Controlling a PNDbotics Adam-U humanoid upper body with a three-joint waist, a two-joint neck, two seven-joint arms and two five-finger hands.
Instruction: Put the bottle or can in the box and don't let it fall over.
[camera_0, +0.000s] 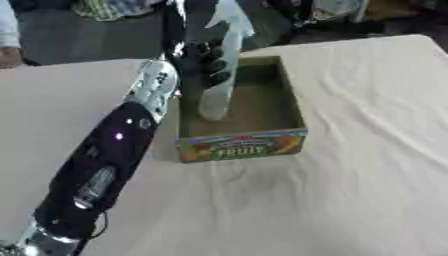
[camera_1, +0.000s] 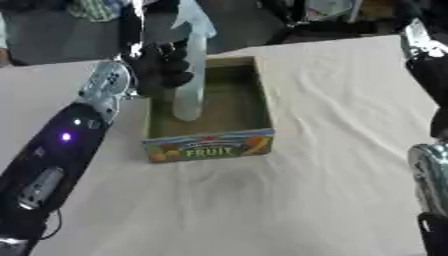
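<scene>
A tall pale, see-through bottle (camera_0: 219, 95) stands nearly upright with its lower end inside the open cardboard box (camera_0: 293, 100), near the box's left wall. The box has a "FRUIT" label (camera_0: 241, 148) on its front. My left hand (camera_0: 203, 60) is shut on the bottle's upper half, and its arm runs up from the lower left. Whether the bottle's base touches the box floor is not clear. My right hand (camera_1: 430, 75) shows only in part at the right edge of the right eye view, away from the box.
The box sits on a table under a white wrinkled cloth (camera_0: 350, 190). Open cloth lies in front of and to the right of the box. Dark floor and clutter lie beyond the table's far edge (camera_0: 87, 30).
</scene>
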